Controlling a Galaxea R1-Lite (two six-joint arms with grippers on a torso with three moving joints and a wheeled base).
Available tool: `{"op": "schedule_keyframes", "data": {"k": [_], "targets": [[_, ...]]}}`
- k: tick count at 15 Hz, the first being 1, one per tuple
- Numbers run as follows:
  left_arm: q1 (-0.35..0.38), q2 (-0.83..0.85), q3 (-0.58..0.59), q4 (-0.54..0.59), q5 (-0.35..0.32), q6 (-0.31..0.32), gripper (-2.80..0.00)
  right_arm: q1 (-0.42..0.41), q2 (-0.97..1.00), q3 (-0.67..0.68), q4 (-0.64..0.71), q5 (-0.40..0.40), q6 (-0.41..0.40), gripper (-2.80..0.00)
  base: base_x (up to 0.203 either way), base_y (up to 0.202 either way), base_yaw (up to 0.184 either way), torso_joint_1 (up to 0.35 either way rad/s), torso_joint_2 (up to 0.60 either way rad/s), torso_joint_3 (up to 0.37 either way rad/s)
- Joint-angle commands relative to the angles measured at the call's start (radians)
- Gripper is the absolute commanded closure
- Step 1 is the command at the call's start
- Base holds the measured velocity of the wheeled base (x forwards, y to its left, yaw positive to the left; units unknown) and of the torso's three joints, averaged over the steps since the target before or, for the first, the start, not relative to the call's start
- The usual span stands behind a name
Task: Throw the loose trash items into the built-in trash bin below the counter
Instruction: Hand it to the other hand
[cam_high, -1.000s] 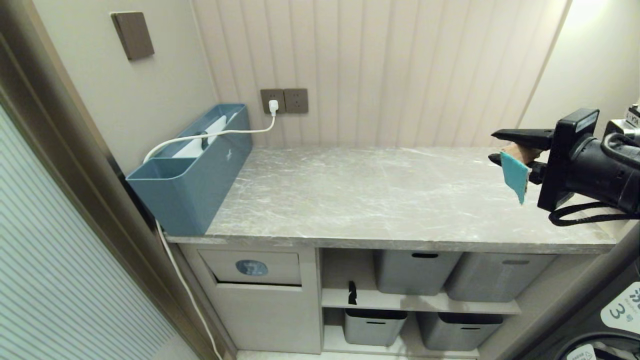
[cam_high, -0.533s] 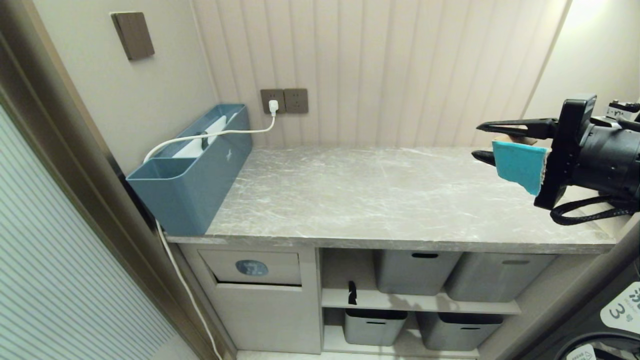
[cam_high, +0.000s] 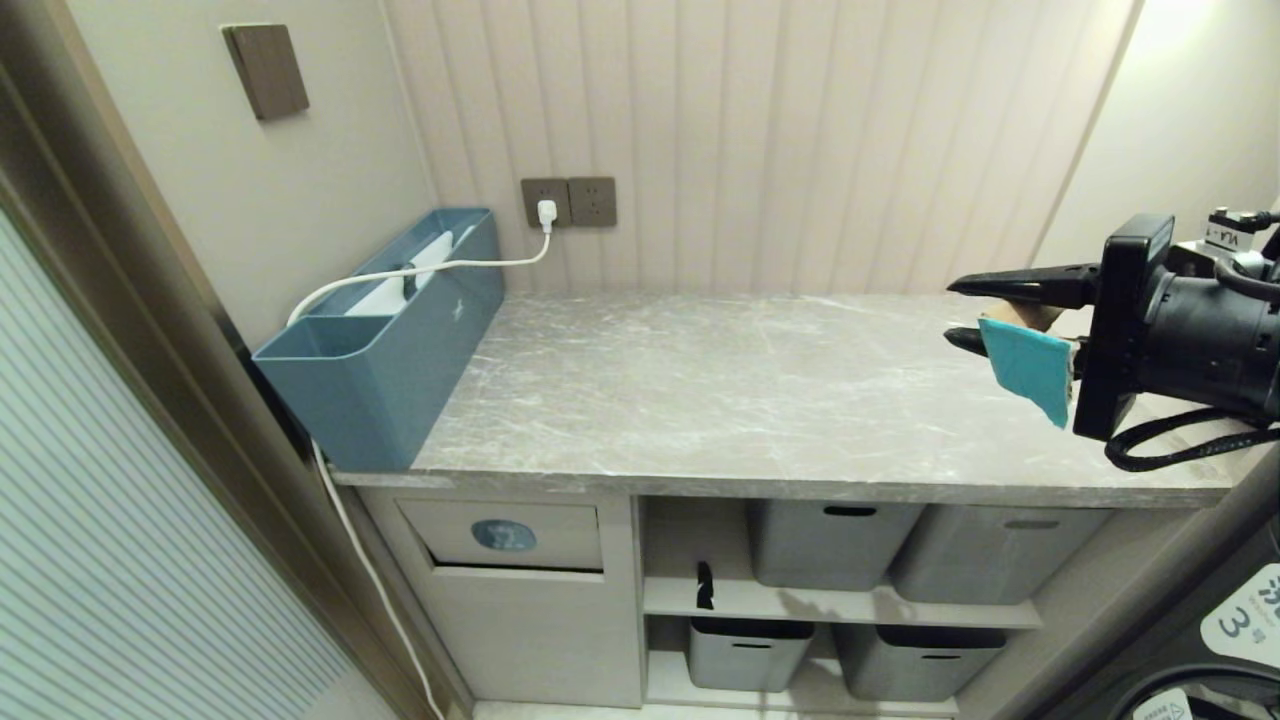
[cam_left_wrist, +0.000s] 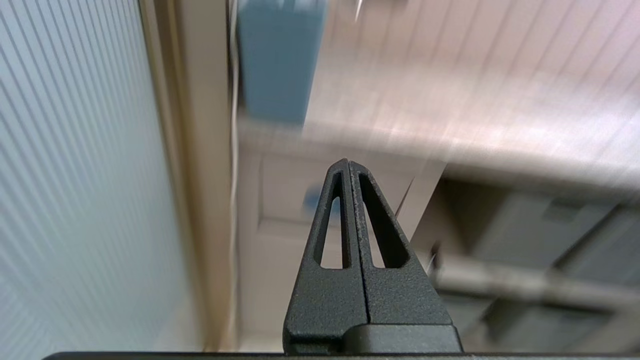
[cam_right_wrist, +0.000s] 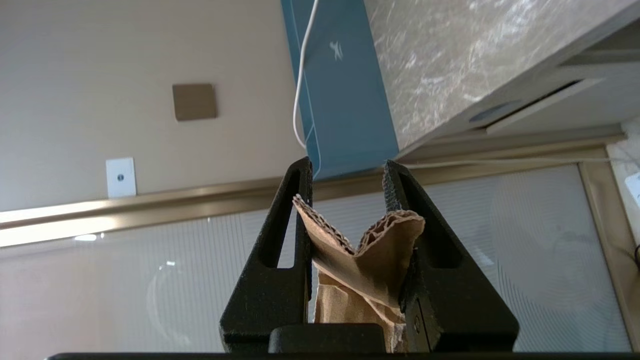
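The right claw (cam_high: 975, 315) hangs over the right end of the counter (cam_high: 760, 390), clenched on a crumpled scrap of corrugated cardboard (cam_right_wrist: 367, 255) with a teal face (cam_high: 1030, 365); the piece is pinched between both fingers, buckled into a V, and pokes out past the lower finger. The trash bin flap (cam_high: 505, 535), marked with a round blue sticker, sits below the counter's left end, well apart from the scrap. The main risk, as I judge it, is that the springy cardboard slips during the long carry down and across, or that it catches on the counter's thick front edge; the flap also looks barely tilted, so the scrap could bounce off onto the floor. The left claw (cam_left_wrist: 348, 167) is clamped shut on nothing, pointing toward the flap. The blue organiser box (cam_high: 385, 350) holds a white cable (cam_high: 440, 265) and a pale device; the grey tubs (cam_high: 835, 545) on the shelves hide their contents.
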Motion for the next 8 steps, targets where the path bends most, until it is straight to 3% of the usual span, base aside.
{"op": "schedule_keyframes", "data": {"k": [1, 4, 6, 8], "targets": [[-0.003, 0.076, -0.135, 0.001, 0.001, -0.013, 0.00, -0.007, 0.018, -0.006, -0.002, 0.003, 0.005, 0.00, 0.000, 0.000, 0.000, 0.000, 0.00, 0.000], [-0.059, 0.436, -0.472, 0.008, -0.006, -0.092, 0.00, -0.005, 0.055, -0.037, -0.003, 0.005, -0.003, 0.00, 0.000, 0.000, 0.000, 0.000, 0.00, 0.000], [-0.137, 0.704, -0.669, 0.009, -0.033, -0.211, 0.00, -0.005, 0.097, -0.097, -0.003, 0.006, -0.004, 0.00, 0.000, 0.000, 0.000, 0.000, 0.00, 0.000], [-0.231, 0.937, -0.807, 0.007, -0.115, -0.368, 0.00, -0.003, 0.148, -0.154, -0.002, 0.006, -0.035, 0.00, 0.000, 0.000, 0.000, 0.000, 0.00, 0.000]]}}
